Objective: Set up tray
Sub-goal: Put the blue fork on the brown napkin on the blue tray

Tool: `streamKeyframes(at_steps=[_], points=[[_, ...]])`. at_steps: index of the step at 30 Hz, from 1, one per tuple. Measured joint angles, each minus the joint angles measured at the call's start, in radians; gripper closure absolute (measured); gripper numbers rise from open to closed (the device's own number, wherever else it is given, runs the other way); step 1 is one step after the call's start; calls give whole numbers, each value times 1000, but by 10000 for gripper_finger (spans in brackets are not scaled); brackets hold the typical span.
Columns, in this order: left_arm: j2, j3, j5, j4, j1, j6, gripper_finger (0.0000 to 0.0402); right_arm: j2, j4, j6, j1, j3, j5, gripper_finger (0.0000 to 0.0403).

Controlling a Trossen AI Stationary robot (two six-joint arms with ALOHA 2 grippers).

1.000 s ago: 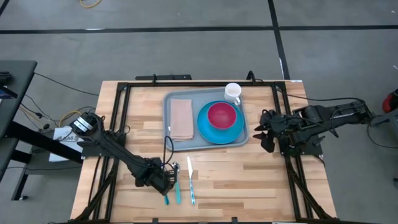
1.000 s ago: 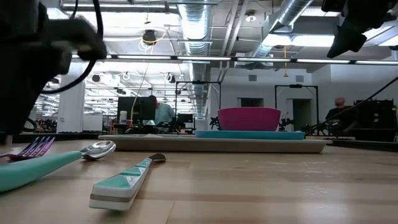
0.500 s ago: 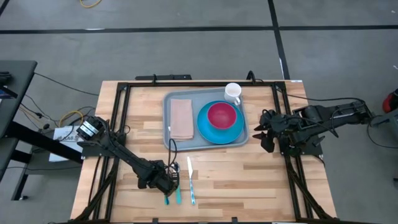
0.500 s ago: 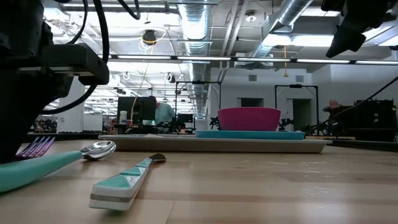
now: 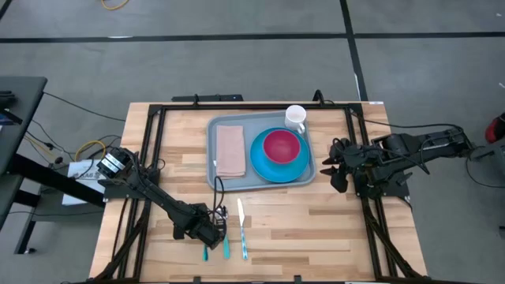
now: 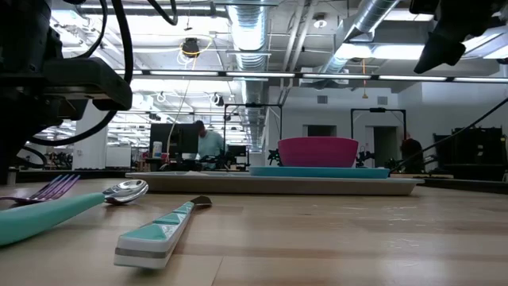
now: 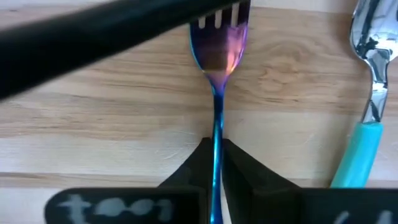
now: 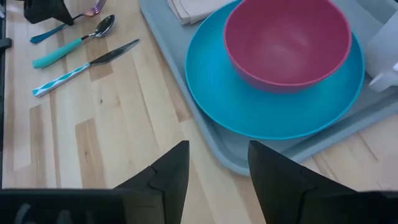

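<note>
Down at the worktop (image 5: 316, 221), the left pincer (image 5: 208, 234) is clamped on the fork (image 7: 217, 74), with the spoon (image 7: 367, 93) just beside it. Beyond that pincer lies the tray (image 5: 217, 180). The right pincer (image 5: 338, 167) hovers beside the tray, fingers (image 8: 168, 171) apart, empty.

Grey concrete floor (image 5: 237, 71) around the pale wooden table (image 5: 308, 229), crossed by dark taped lines (image 5: 351, 39) near the top of the high view. Yellow cable (image 5: 114, 4) at upper left; black desk edge (image 5: 20, 102) at far left. In the low view, open ceiling with silver round ducts (image 6: 254, 32) and long bright strip lights (image 6: 238, 75). White walls (image 6: 460, 107) at right, black metal frames (image 6: 373, 131) mid-distance, a seated person (image 6: 208, 143) at monitors.
</note>
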Motion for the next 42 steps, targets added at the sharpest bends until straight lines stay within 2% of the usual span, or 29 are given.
streamKeyframes(at_steps=[5, 8, 13, 16, 19, 26, 30, 33, 37, 42], points=[[-30, 13, -10, -59, 10, 17, 399, 0, 5, 0, 0, 0, 1, 248], [-85, 25, -88, -174, 20, 19, 399, 0, 5, 0, 0, 0, 1, 248], [-213, 30, -221, -275, 58, 18, 400, 0, 6, 0, 0, 0, 1, 248], [-287, 31, -290, -341, 124, 72, 401, 0, 8, 0, 0, 0, 1, 248], [-340, 31, -313, -411, 234, 215, 401, 0, 19, 0, 0, 0, 1, 248], [-380, 31, -307, -398, 593, 663, 401, 0, 38, 6, 0, 0, 1, 248], [-371, 31, -245, -260, 776, 890, 401, 0, 38, 7, 0, 0, 1, 248], [-368, 31, -231, -191, 885, 981, 401, 0, 38, 7, -1, 0, 2, 248], [-341, 33, -175, -151, 987, 1077, 401, 0, 38, 8, -18, 0, 5, 248], [-232, 33, -84, -94, 1008, 1133, 401, 0, 34, 7, -53, 0, 4, 248]])
